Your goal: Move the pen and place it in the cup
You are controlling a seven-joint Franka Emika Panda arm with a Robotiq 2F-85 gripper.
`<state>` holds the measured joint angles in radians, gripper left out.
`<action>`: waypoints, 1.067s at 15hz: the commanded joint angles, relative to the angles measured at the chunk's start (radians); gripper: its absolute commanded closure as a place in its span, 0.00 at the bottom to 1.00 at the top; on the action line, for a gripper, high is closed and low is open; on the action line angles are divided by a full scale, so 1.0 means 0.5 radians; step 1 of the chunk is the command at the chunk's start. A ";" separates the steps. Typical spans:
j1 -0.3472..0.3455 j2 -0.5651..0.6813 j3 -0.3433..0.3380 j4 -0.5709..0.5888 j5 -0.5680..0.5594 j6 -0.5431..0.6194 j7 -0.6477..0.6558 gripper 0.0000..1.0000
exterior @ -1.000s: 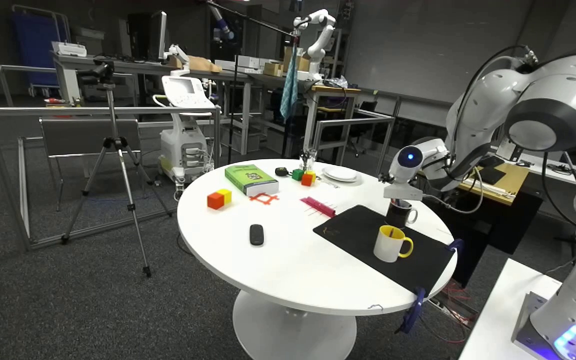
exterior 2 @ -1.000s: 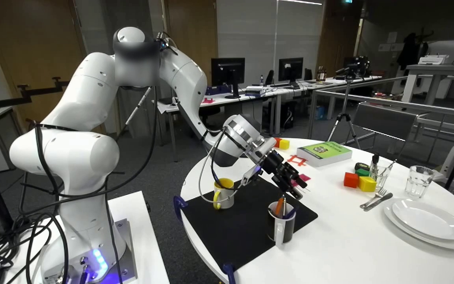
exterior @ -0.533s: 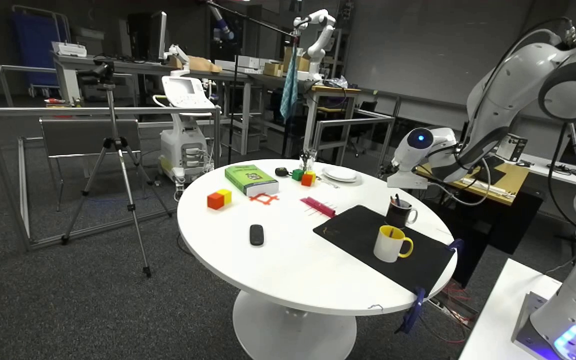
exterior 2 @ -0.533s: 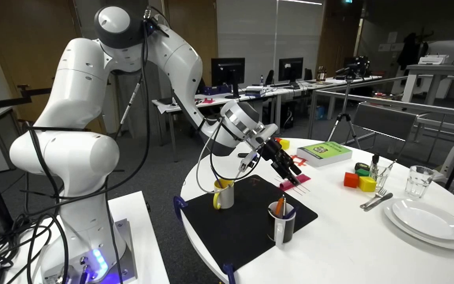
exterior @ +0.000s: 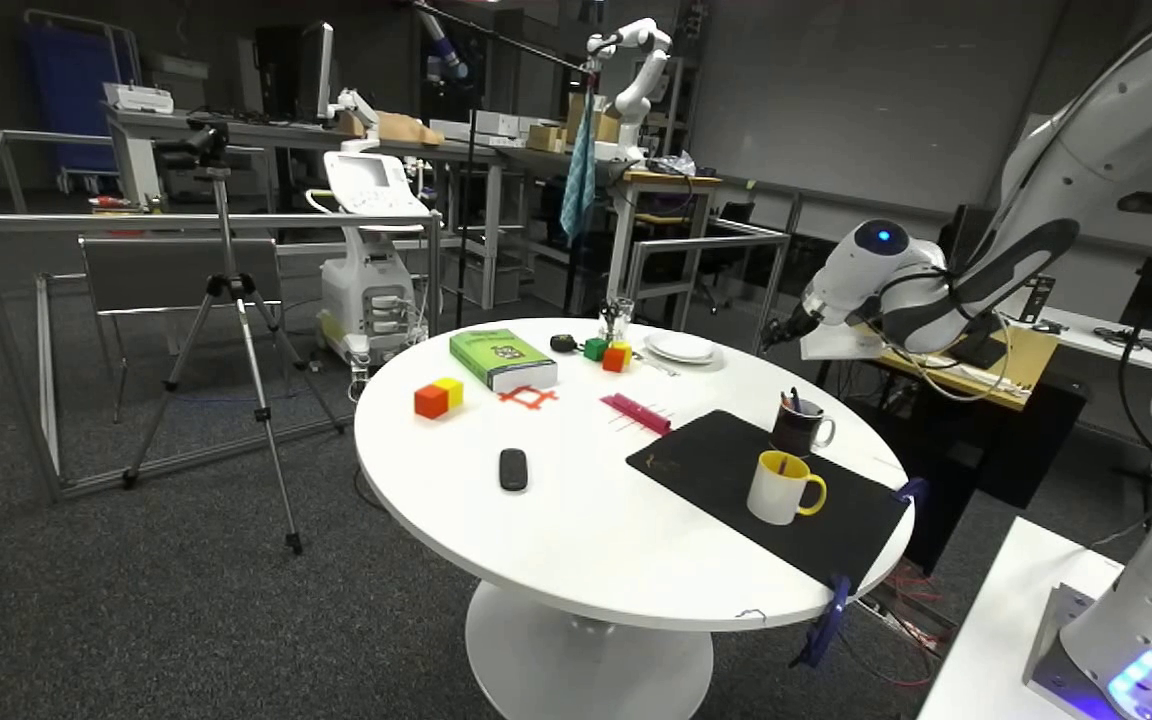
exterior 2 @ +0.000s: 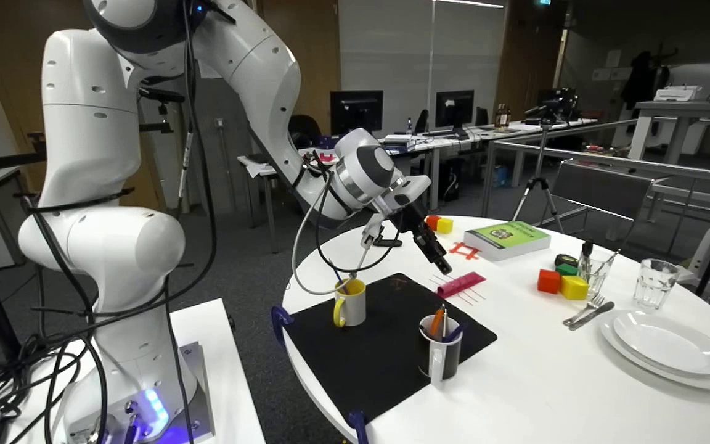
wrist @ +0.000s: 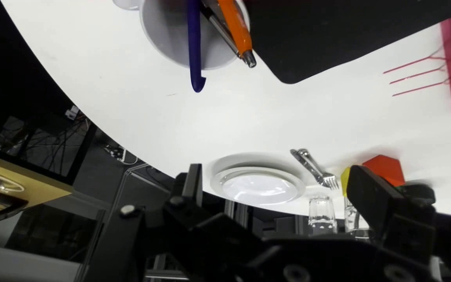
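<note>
We find the black two-fingered angular claw [wrist: 276, 172] tilted downward, fingers [wrist: 195, 184] wide apart. Behind and above it, we note the white-and-silver cylindrical wrist [exterior 2: 358, 176], then the bent white jointed arm [exterior 2: 250, 61].

Rounded white arm [exterior 2: 89, 135], black cables [exterior 2: 190, 65], black gripper [wrist: 276, 178], blue base lights [exterior 2: 157, 405]

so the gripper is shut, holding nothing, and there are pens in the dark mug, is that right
The gripper is not shut: the wrist view shows it open, its fingers well apart. It is holding nothing, and there are pens in the dark mug, as you said.
</note>
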<state>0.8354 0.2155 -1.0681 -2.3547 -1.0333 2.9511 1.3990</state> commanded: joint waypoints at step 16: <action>-1.266 -0.828 1.473 -0.189 1.881 -0.924 -2.231 0.00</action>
<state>0.3655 -0.2043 -0.4896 -2.4711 -0.1840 2.5356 0.3709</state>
